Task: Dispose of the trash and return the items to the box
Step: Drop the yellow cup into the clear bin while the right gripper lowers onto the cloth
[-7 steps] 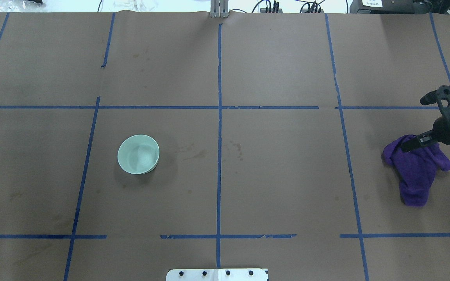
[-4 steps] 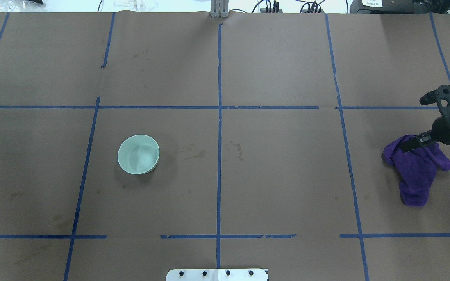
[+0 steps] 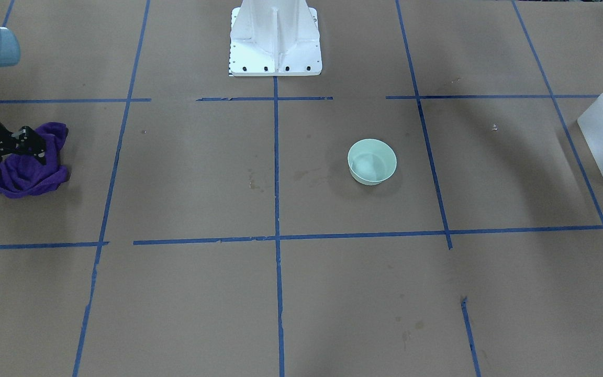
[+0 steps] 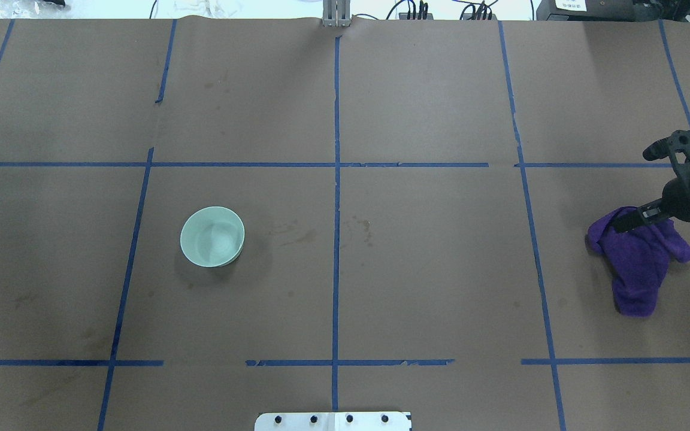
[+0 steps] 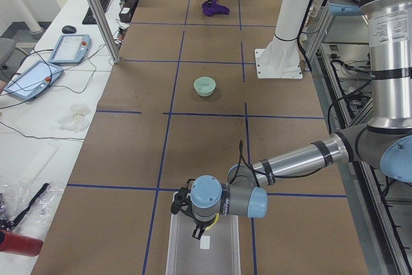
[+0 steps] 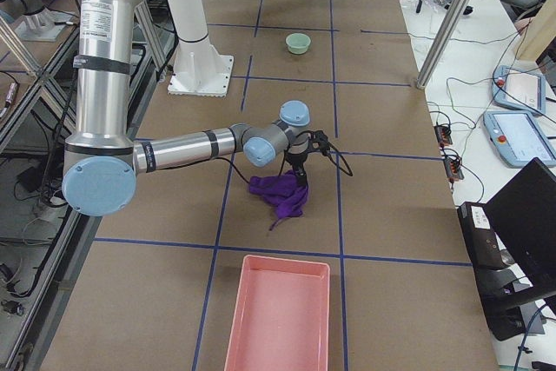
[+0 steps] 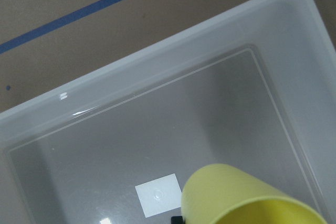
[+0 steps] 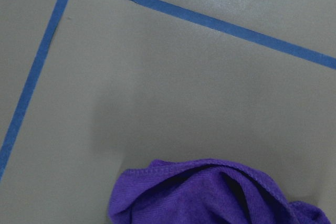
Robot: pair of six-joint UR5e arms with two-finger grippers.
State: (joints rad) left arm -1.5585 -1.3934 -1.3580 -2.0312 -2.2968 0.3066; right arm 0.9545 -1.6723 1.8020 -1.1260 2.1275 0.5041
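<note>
At the right end of the worktop (image 4: 429, 281), the right tool (image 4: 622, 225) is seen pointing down at a purple cloth (image 4: 638, 269). Its fingers are wide open above a bunched peak of the fabric. The rest of the cloth is spread on the worktop below, with one thin tail trailing outward. Past the cloth, at the very end of the worktop, a pink tray (image 6: 278, 319) is laid flat, apart from the cloth.

At the opposite end, the left tool (image 5: 199, 231) is hung over the box (image 7: 131, 85), a frosted white bin with straight walls. The yellow cup (image 7: 236, 198) is seen just under that tool. It is tilted, with its open mouth turned toward the wrist camera, above the floor of the box, where a small white label (image 7: 157, 201) is stuck. Whether the fingers are closed on the cup cannot be told, since they are almost wholly hidden.

Between the two arms, the mint-green bowl (image 4: 212, 236) is set upright on the worktop. It is placed on the robot's left half, short of the centre line of blue tape (image 4: 336, 269), and well apart from both tools and from the box. A white pedestal base (image 3: 275, 36) is seen at the robot's edge, on that centre line.
</note>
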